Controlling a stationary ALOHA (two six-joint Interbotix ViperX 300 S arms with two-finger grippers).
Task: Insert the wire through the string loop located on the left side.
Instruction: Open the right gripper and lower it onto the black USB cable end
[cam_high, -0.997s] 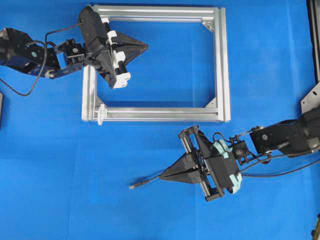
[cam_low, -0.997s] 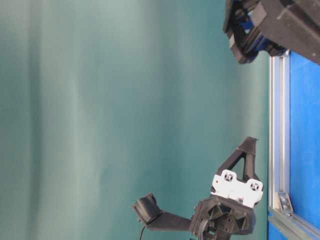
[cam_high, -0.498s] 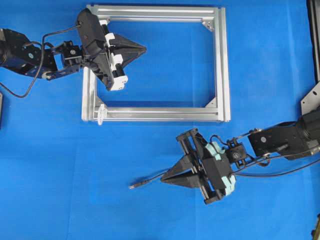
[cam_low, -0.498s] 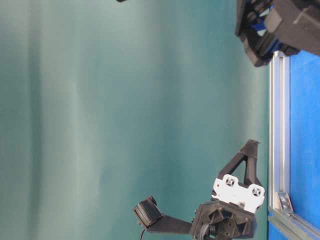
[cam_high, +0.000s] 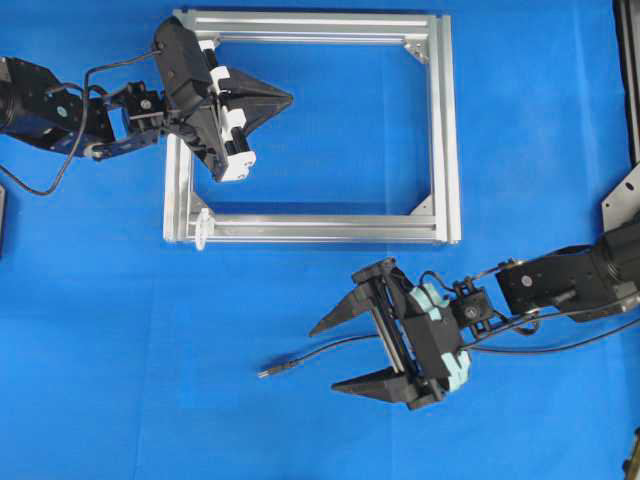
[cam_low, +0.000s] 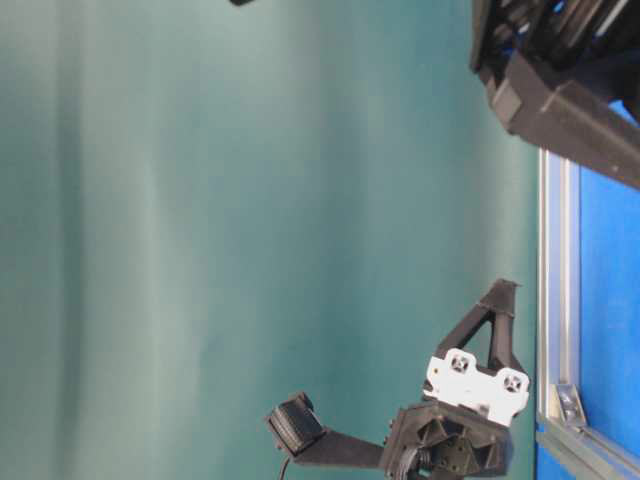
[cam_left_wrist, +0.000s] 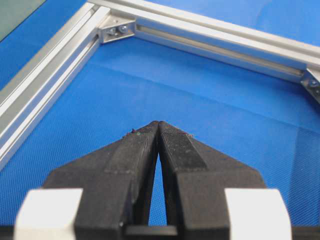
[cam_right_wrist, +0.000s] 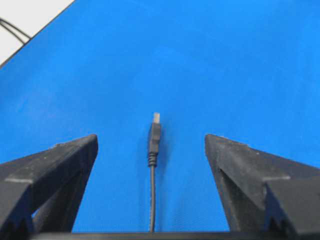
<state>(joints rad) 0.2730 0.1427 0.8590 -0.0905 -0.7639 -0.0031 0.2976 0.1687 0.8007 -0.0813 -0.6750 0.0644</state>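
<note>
The wire (cam_high: 300, 358) lies on the blue mat, its plug (cam_high: 265, 372) pointing left. In the right wrist view the plug (cam_right_wrist: 155, 136) rests flat between the two fingers, touching neither. My right gripper (cam_high: 327, 357) stands wide open above the wire, below the silver frame (cam_high: 440, 130). The string loop (cam_high: 203, 226) is a small whitish ring at the frame's lower left corner. My left gripper (cam_high: 290, 98) is shut and empty, hovering over the frame's upper left part with its tip (cam_left_wrist: 158, 124) pointing into the frame's inside.
The frame's bars and corner brackets (cam_left_wrist: 117, 31) lie ahead of and beside the left gripper. The right arm's own black cables (cam_high: 560, 345) trail off to the right. A dark fixture (cam_high: 625, 195) sits at the right edge.
My right gripper has opened above the wire, which stays on the mat. The left gripper has barely moved, still shut.
</note>
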